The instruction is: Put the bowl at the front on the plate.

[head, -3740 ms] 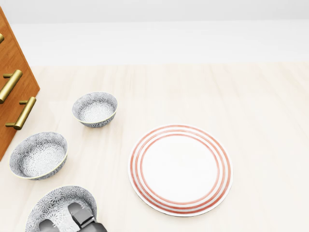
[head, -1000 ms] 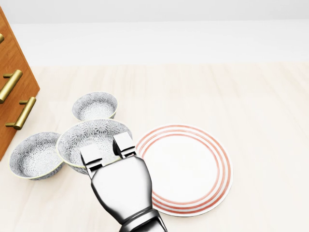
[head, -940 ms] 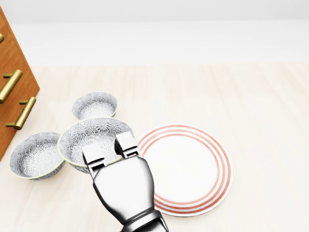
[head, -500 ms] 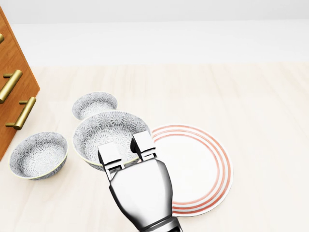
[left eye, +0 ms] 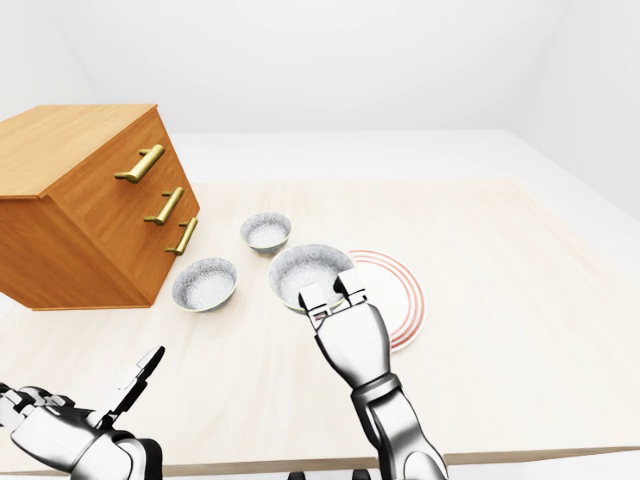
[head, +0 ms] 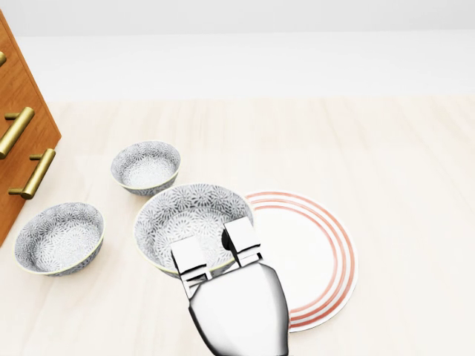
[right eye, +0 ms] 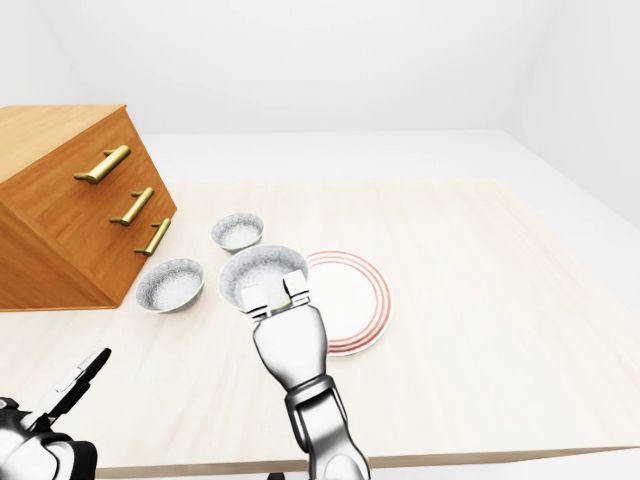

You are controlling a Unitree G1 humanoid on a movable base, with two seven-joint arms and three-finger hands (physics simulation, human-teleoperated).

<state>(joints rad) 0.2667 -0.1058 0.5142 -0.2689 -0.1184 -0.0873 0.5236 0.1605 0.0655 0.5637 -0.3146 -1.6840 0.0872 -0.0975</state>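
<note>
Whereas 3.7 s ago the front bowl (head: 189, 222) sits at the bottom left of the head view, it is now further right and higher in that view. It looks larger, and its right side overlaps the left rim of the striped plate (head: 312, 252). Half a second ago it only reached the plate's edge. The right hand (head: 237, 304) holds it. Two fingers (head: 243, 241) hook over the near rim into the bowl, clenched on it, and the thumb is hidden underneath. I cannot tell whether the bowl touches the plate or hangs above it.

The two other patterned bowls, the small one (head: 146, 167) and the left one (head: 59, 237), are unchanged on the tabletop (head: 386, 163). The camera has not shifted.

Only the brass handles and a slice of the wooden drawer chest (left eye: 80, 210) show in the head view, while the eye views show more of it, left of the bowls. The eye views also show the left hand (left eye: 90, 430) low at bottom left, off the tabletop edge, with its fingers released and grasping nothing. The head view misses that hand entirely.
</note>
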